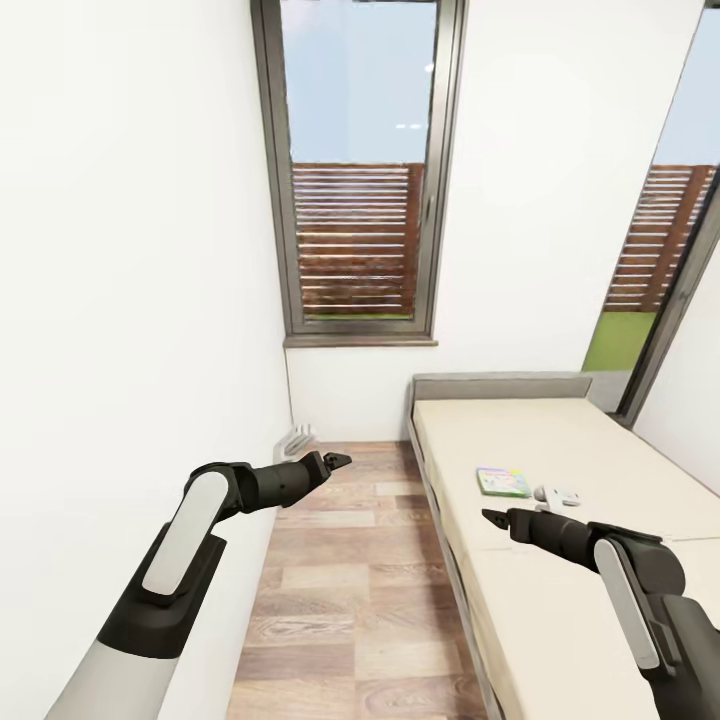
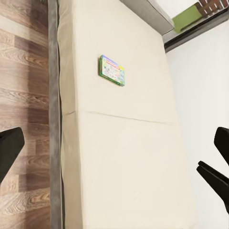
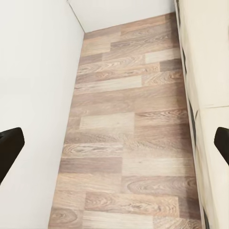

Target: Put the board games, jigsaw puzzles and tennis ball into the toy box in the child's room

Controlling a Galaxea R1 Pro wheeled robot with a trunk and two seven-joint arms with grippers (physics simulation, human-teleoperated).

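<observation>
Both pincers, left (image 1: 338,461) and right (image 1: 492,517), hang wide open and empty, so reaching for the flat green-edged board game box (image 1: 502,482) on the cream mattress bed (image 1: 560,600) could knock its grey frame.

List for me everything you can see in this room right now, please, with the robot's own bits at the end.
board game: one, green with a colourful top, flat on the bed
bed: one, cream mattress on a grey frame, along the right wall
windows: two, dark grey frames, one tall in the far wall, one at the right beyond the bed's head; brown slatted fence outside
floor: wood-look planks, brown, between the left wall and the bed
left gripper: one, black, fingers apart, held over the floor
right gripper: one, black, fingers apart, held over the bed edge, short of the board game
</observation>
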